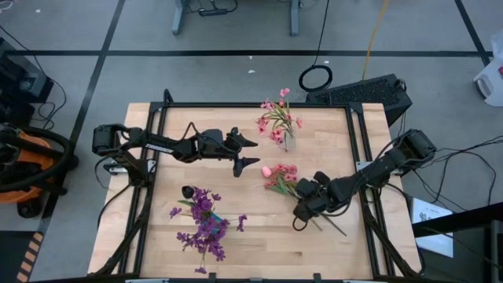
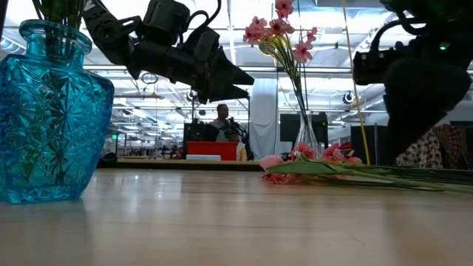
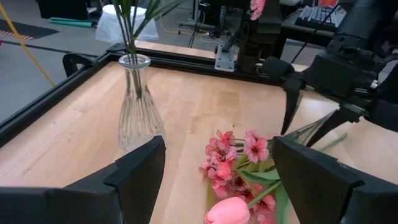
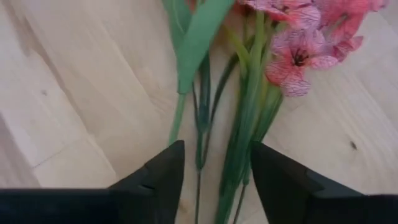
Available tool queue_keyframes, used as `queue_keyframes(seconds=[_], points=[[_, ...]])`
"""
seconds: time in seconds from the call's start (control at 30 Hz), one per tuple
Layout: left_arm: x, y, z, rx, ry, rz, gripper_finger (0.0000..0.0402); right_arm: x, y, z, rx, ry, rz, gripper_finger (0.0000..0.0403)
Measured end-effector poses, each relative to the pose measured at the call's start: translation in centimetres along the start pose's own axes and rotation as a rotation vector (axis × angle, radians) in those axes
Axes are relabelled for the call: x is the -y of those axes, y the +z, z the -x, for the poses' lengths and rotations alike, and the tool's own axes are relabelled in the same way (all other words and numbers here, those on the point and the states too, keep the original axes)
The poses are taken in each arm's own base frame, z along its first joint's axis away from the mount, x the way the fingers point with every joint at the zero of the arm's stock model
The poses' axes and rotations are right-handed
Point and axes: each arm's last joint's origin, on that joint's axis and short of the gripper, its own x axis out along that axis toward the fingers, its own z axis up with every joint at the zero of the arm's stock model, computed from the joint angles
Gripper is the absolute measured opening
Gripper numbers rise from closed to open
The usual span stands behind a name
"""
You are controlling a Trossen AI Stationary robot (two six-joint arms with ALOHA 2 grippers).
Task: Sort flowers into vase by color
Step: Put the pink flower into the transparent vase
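Note:
A bunch of pink flowers (image 1: 280,178) lies flat on the table, its blossoms (image 3: 239,158) and a pink bud (image 3: 227,211) pointing toward the table's left. Its green stems (image 4: 239,118) run between the fingers of my right gripper (image 4: 217,150). That gripper points steeply down and is open, one finger on each side of the stems. My left gripper (image 1: 253,152) hovers open above the table, left of the bunch. A clear vase (image 3: 138,112) at the far middle holds pink flowers (image 1: 277,118). A blue vase (image 2: 48,111) near the front holds purple flowers (image 1: 206,228).
A black frame rail (image 1: 357,149) runs round the wooden table top. A black case (image 1: 363,90) lies beyond the far right corner. In the low view a person (image 2: 222,118) stands far off in the room behind. Bare wood lies between the two vases.

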Motion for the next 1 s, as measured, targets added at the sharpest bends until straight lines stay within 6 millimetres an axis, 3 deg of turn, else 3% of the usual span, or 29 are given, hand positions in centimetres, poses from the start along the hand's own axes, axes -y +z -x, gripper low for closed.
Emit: queue_keyframes(seconds=[0.17, 0.3, 0.43, 0.63, 0.8, 1.0], points=[[0.0, 0.0, 0.0, 0.0, 0.0, 0.001, 0.0296, 0.2, -0.2, -1.1, -0.026, -0.042, 0.011, 0.0205], [0.3, 0.0, 0.0, -0.001, -0.01, 0.001, 0.0296, 0.1, -0.5, -2.1, -0.048, -0.079, 0.025, 0.0194], [0.5, 0.0, 0.0, -0.002, -0.015, 0.0, 0.0296, 0.0, -0.7, -3.1, -0.062, -0.112, 0.001, 0.014], [0.6, 0.0, -0.1, -0.002, -0.017, -0.002, 0.0296, -0.3, -1.0, -4.0, -0.074, -0.122, -0.017, 0.0023], [0.5, -0.1, -0.1, -0.006, -0.016, -0.005, 0.0296, -0.4, -0.9, -3.0, -0.032, -0.088, -0.029, 0.0014], [0.5, -0.1, -0.1, -0.006, -0.016, -0.005, 0.0296, -0.6, -0.7, 0.3, 0.095, -0.01, -0.044, 0.0005]])
